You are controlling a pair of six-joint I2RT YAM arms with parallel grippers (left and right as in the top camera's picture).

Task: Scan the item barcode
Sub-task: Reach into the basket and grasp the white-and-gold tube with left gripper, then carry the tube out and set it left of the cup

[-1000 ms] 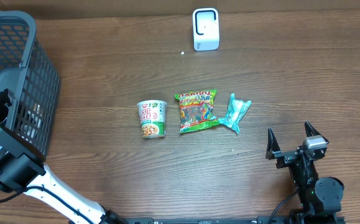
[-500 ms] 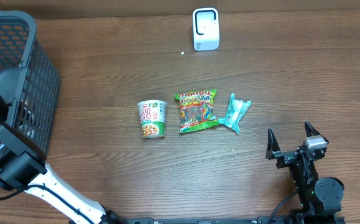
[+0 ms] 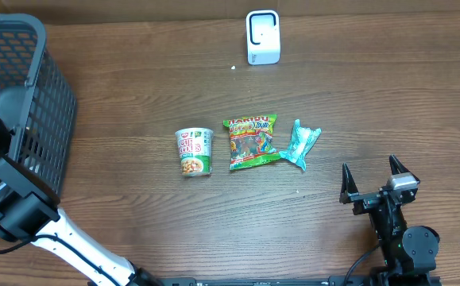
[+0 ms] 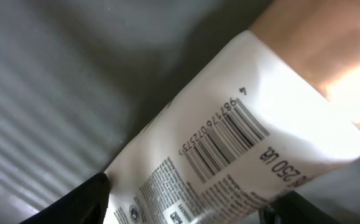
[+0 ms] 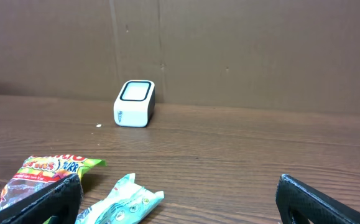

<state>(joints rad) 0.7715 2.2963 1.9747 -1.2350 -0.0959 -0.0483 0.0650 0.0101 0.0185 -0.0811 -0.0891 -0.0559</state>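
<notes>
A: Since the earlier overhead frame, only the left arm has shifted slightly at the basket rim. We see everything on the table unmoved.

B: Where do we locate the item?

A: The white pack fills the left wrist view, barcode facing the camera, against a grey ribbed surface. It spans the left gripper. Its fingers stand apart, yet we cannot tell whether they press the pack.

B: And the right gripper?

A: We read its jaws as wide apart, nothing between them. The scanner stands well apart at the far edge. Noodle cup, gummy bag and teal wrapper lie in a row mid-table.
</notes>
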